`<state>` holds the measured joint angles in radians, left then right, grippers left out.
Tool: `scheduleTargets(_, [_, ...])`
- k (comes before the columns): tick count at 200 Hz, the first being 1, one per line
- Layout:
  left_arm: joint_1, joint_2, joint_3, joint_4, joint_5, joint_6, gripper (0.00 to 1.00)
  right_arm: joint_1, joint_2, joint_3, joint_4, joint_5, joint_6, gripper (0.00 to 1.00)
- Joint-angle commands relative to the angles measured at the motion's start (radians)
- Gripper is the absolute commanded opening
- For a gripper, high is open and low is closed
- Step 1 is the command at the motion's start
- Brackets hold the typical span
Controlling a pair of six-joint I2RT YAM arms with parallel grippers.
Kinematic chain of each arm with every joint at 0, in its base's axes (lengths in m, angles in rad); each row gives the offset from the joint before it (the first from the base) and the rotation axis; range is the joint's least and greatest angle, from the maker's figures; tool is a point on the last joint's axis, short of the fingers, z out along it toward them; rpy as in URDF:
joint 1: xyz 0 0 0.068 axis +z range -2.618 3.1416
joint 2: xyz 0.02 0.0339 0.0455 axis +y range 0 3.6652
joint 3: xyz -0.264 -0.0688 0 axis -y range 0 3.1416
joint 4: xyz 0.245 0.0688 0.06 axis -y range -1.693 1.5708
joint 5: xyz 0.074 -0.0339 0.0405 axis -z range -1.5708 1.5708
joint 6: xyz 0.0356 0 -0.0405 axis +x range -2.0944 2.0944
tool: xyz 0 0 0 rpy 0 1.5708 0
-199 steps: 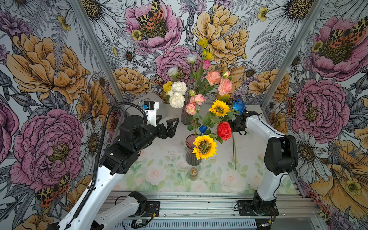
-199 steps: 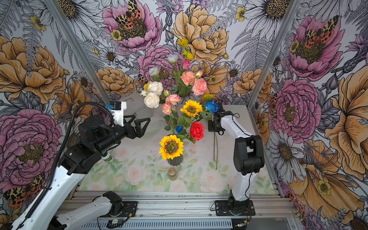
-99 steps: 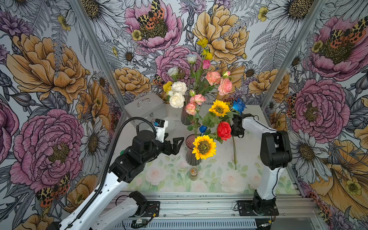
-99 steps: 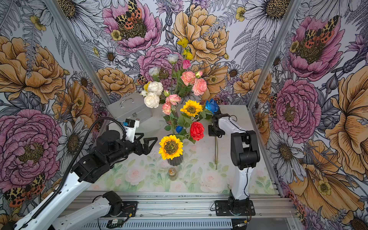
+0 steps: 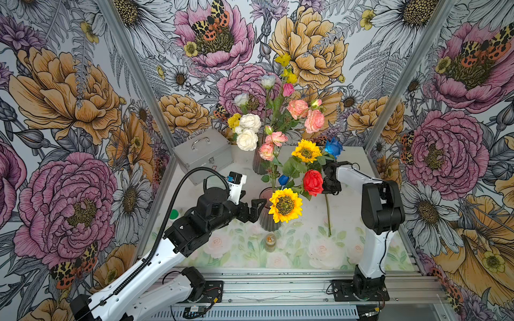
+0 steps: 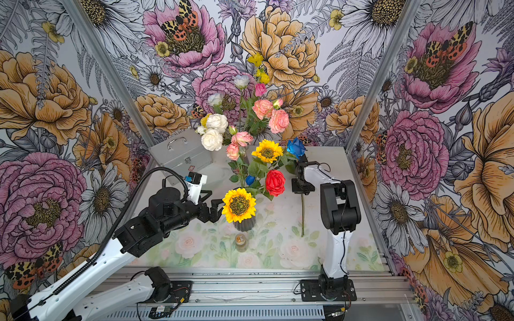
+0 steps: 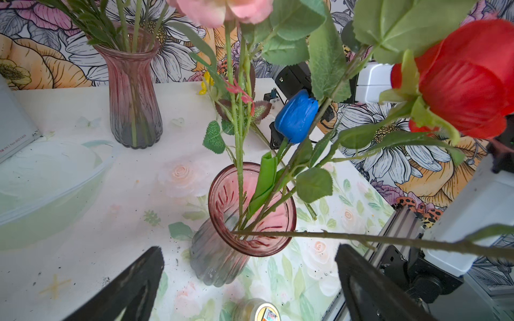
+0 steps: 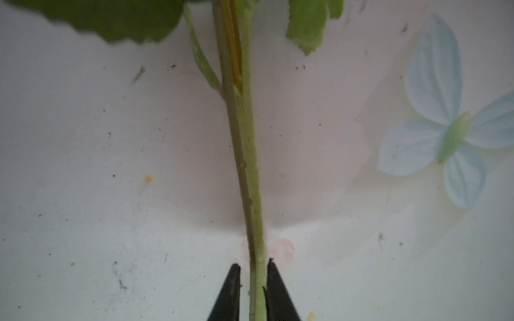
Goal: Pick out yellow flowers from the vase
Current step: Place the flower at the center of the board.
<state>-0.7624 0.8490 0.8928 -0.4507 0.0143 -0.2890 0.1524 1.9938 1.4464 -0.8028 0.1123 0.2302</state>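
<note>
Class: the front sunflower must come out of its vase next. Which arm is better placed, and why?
Left. The left end effector, open, sits beside the front sunflower and its vase; the right end effector straddles a stem farther off.

The left gripper (image 6: pixel 217 209), fingers (image 6: pixel 220 201) spread, hovers beside the front sunflower (image 6: pixel 238 205) over the ribbed vase (image 6: pixel 244 224).

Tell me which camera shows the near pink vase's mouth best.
The left wrist view: it looks down into the near pink vase, showing nearly its whole rim and the stems inside. In both top views the front sunflower covers most of it; only its lower body and a rim edge show. The right wrist view misses it.
</note>
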Motion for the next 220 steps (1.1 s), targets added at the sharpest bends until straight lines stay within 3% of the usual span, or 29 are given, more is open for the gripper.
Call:
scheduleTargets(1, [-0.03,-0.005,-0.014,0.04,-0.043,0.007,0.99,0.009,0.009,0.0,0.017,0.02,-0.002,0.27])
scheduleTargets(93, [-0.118,0.006,-0.055,0.058,-0.105,0.034,0.99,0.015,-0.173,-0.054,0.018,-0.007,0.07,0.81])
scheduleTargets(121, [-0.148,0.008,-0.09,0.134,-0.102,0.04,0.99,0.015,-0.22,-0.064,0.021,0.0,0.096,0.97])
scheduleTargets(161, [-0.232,0.054,-0.125,0.308,-0.13,0.096,0.99,0.015,-0.258,-0.075,0.024,-0.022,0.112,0.99])
scheduleTargets(220, [-0.259,0.125,-0.143,0.471,-0.176,0.144,0.91,0.015,-0.289,-0.109,0.035,-0.021,0.118,0.99])
